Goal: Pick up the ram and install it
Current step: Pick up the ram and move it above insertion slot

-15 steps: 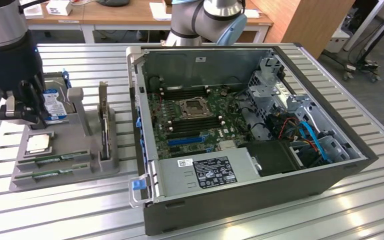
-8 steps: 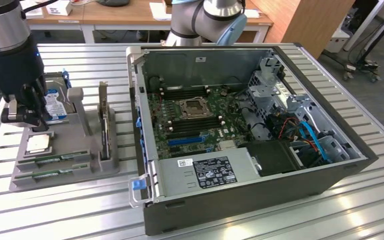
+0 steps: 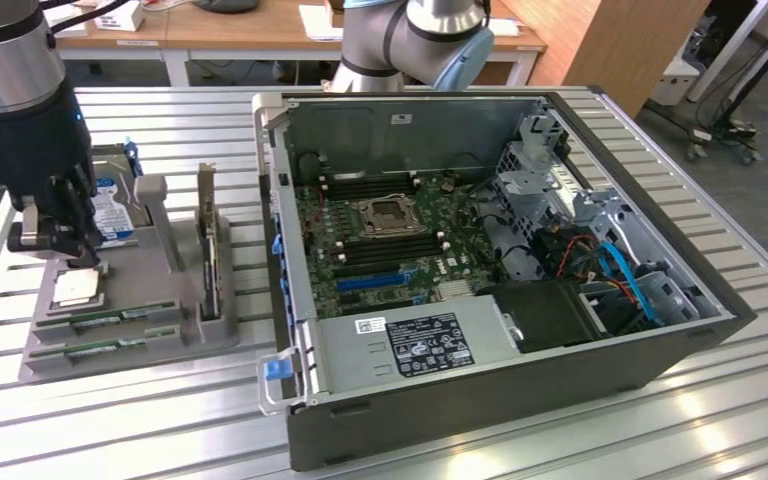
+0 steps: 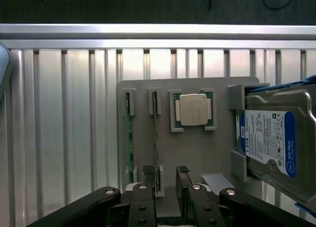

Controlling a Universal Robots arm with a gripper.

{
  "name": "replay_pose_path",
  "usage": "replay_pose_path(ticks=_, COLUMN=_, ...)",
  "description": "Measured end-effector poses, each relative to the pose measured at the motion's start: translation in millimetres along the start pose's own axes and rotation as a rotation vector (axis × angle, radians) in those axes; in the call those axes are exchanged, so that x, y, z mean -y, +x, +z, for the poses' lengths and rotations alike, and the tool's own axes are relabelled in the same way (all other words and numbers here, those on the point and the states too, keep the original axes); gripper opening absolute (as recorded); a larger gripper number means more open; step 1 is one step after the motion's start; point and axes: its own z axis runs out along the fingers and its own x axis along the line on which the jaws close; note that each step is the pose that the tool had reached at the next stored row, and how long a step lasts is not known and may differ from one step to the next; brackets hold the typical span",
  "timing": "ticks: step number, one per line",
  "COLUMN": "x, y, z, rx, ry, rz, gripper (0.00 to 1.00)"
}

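Observation:
Two ram sticks stand on edge in slots of a grey holder tray. One ram stick runs beside the other. My gripper hangs open above the tray, nothing between its fingers. In the wrist view one fingertip sits close to the end of the nearer ram stick, without touching it. The open computer case lies to the exterior view's right, with the motherboard's memory slots around the processor socket.
On the same tray sit a loose processor, a silver hard drive with blue label and an upright expansion card. The ribbed aluminium table carries everything. Desks stand behind.

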Motion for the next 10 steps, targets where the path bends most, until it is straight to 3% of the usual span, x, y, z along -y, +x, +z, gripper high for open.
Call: replay_pose_path(ticks=10, x=0.3, y=0.2, z=6.2, rx=-0.0002, ry=-0.0002, rz=0.0, gripper=0.31)
